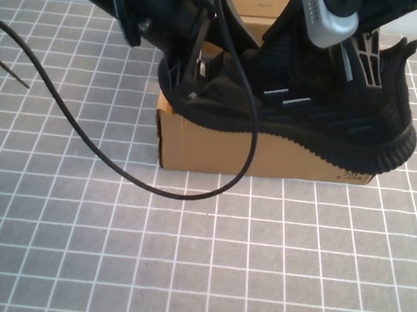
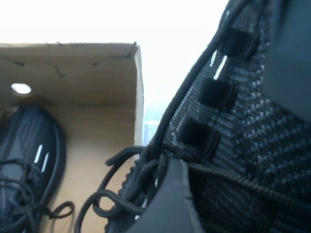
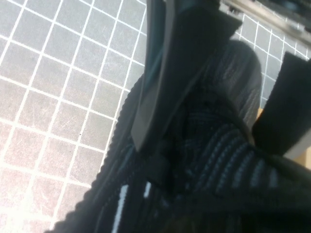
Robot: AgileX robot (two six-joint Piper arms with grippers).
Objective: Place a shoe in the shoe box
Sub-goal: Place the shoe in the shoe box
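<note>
A black knit shoe (image 1: 336,119) with short white side stripes hangs tilted over the open brown cardboard shoe box (image 1: 232,148). My left gripper (image 1: 196,74) grips one end of it. My right gripper (image 1: 360,57) grips its upper part from above. In the left wrist view the held shoe (image 2: 252,121) fills the side next to the gripper (image 2: 194,194), with a grey finger (image 2: 170,204) pressed against its laces. The box wall (image 2: 97,73) lies beyond. In the right wrist view the gripper (image 3: 218,121) straddles the shoe (image 3: 218,165).
A second identical black shoe (image 2: 29,155) lies inside the box, against one side. A black cable (image 1: 116,159) from the left arm loops over the grey gridded table (image 1: 255,270) in front of the box. A thin cable end (image 1: 5,68) shows at the far left.
</note>
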